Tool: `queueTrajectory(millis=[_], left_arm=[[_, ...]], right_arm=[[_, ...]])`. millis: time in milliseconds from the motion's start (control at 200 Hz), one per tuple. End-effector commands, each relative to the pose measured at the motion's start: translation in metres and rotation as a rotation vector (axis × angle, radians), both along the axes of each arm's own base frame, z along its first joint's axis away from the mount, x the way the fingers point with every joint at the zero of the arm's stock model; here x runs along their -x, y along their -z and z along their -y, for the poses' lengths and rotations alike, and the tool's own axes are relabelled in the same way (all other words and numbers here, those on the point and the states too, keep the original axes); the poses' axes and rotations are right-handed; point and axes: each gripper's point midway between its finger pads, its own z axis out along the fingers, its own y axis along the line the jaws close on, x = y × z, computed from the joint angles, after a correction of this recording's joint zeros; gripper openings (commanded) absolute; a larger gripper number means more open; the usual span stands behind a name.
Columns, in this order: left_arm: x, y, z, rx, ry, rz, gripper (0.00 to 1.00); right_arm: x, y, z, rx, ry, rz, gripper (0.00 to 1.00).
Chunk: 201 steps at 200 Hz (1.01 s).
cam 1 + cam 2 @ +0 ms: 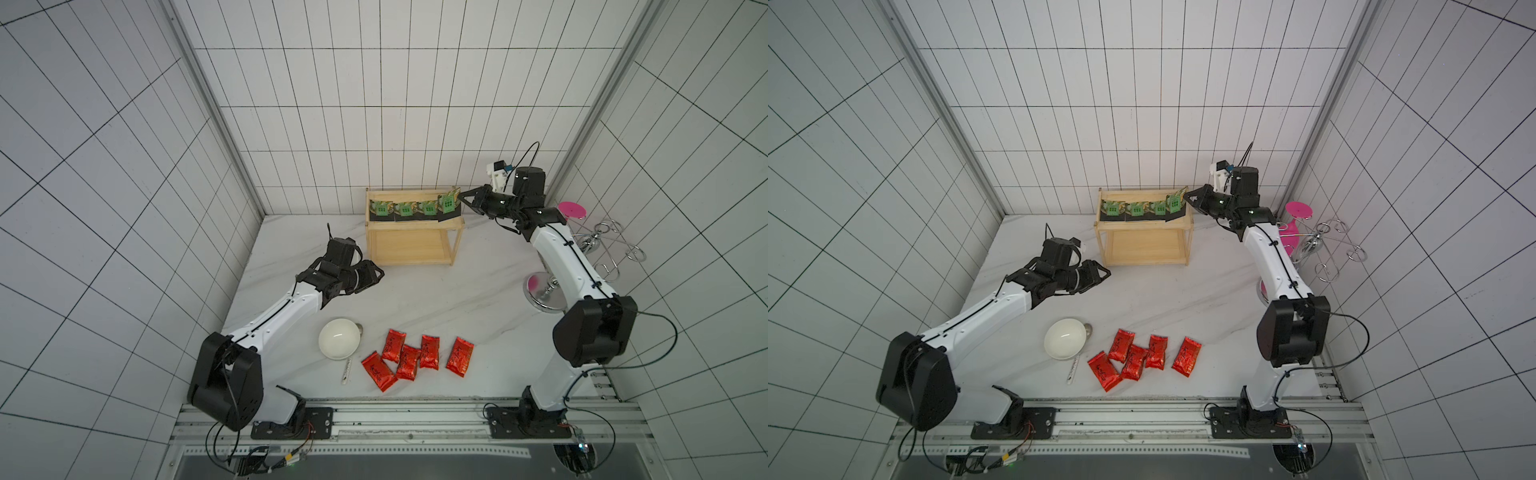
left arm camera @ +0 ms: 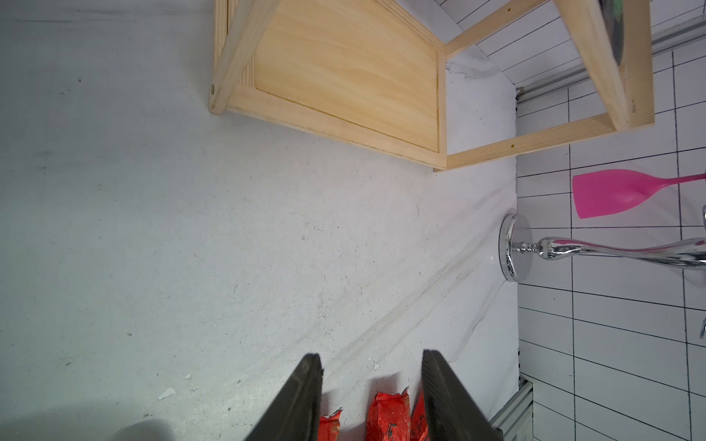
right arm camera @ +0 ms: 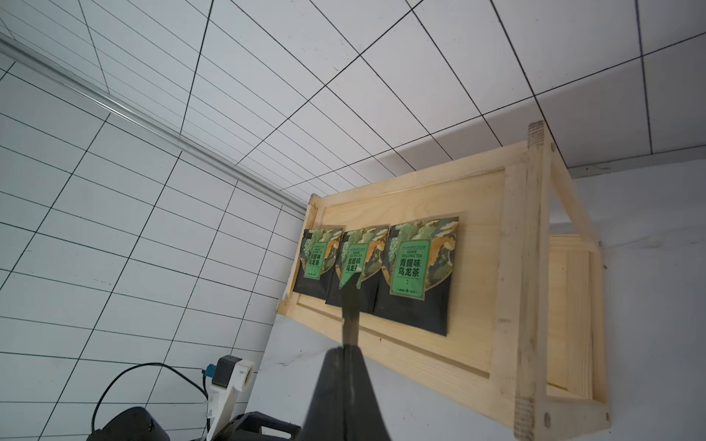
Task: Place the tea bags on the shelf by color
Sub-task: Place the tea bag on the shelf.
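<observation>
A robot lab's test cell — white grid-lined walls (image 1: 374, 104) boxing a tabletop (image 1: 415, 299), aluminium base rail (image 1: 415, 415)

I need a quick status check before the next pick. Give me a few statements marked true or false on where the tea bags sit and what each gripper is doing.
1. All five red pouches lie on the table, none on the shelf. True.
2. The right gripper is shut on a green-and-black sachet at the end of the top tier. True.
3. The lower tier holds two sachets. False: it is bare; the other three sachets lie on the top tier.
4. The left gripper holds a red pouch. False: its jaws are open and empty, above the table.
</observation>
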Motion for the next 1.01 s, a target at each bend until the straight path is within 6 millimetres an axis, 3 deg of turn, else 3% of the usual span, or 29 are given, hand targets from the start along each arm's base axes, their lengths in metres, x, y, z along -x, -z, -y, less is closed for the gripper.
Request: queueTrajectory(millis=[0,240,781,1001], left_arm=[[-0.010,-0.004,-0.001,-0.008,0.001,0.023,0.46],[-0.014,0.000,-0.005,-0.015,-0.006,0.016,0.46],[-0.016,0.004,-0.009,-0.013,-0.011,0.006,0.46],[-0.016,0.002,-0.011,-0.010,-0.013,0.010,0.46]], right_arm=[[-0.010,-0.005,-0.001,0.003,-0.026,-0.007,0.00],[-0.033,0.016,0.001,0.017,-0.042,-0.076,0.00],[-0.063,0.042,0.008,0.075,-0.010,-0.133,0.00],[-0.073,0.053,0.017,0.088,0.006,-0.157,0.09]])
